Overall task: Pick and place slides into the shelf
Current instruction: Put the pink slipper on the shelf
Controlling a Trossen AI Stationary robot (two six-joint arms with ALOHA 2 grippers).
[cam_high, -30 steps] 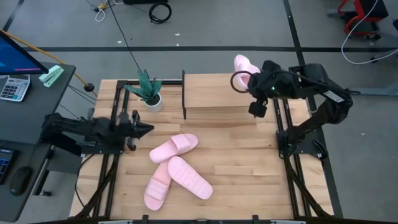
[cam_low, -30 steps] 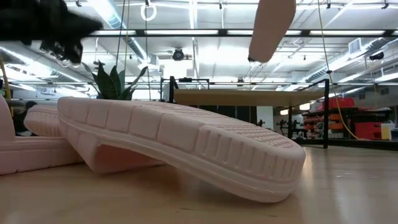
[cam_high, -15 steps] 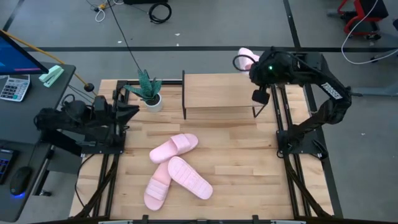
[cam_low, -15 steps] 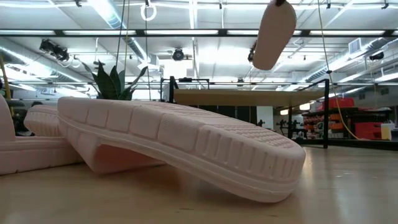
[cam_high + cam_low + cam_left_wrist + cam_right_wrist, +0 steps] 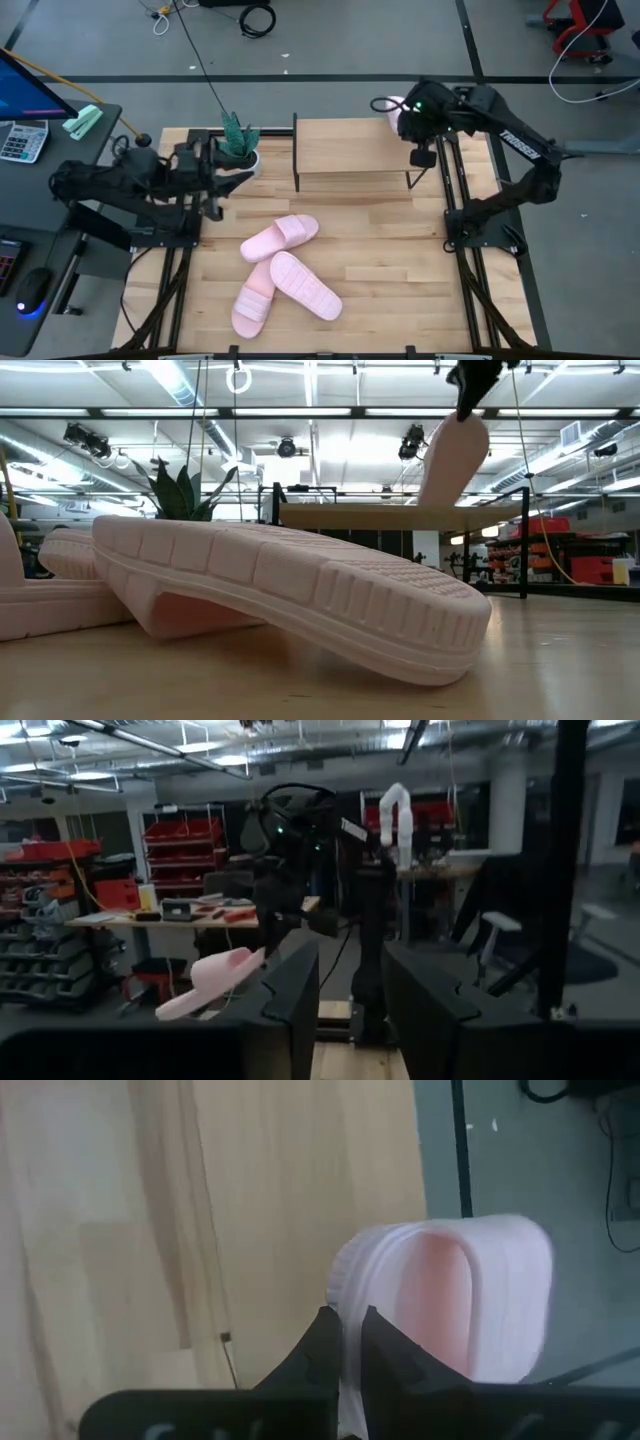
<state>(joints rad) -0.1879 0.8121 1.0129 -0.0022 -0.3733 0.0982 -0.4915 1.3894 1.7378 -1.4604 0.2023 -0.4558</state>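
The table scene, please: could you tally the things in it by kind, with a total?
Pink slides: 4, three on the table, one in the right gripper
Shelf: 1
Potted plant: 1
Total: 6

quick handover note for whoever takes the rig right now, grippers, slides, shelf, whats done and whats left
Right gripper: shut on one slide, holding it by the edge in the air above the right end of the shelf, sole hanging down.
Left gripper: empty, fingers apart, moving high above the table's left side near the potted plant.
Other slides: three slides lie in a loose pile on the table in front of the shelf, one of them sole up across another.
Done: nothing is on the shelf yet.
Left: set the held slide onto the shelf, then pick and place the three from the table.
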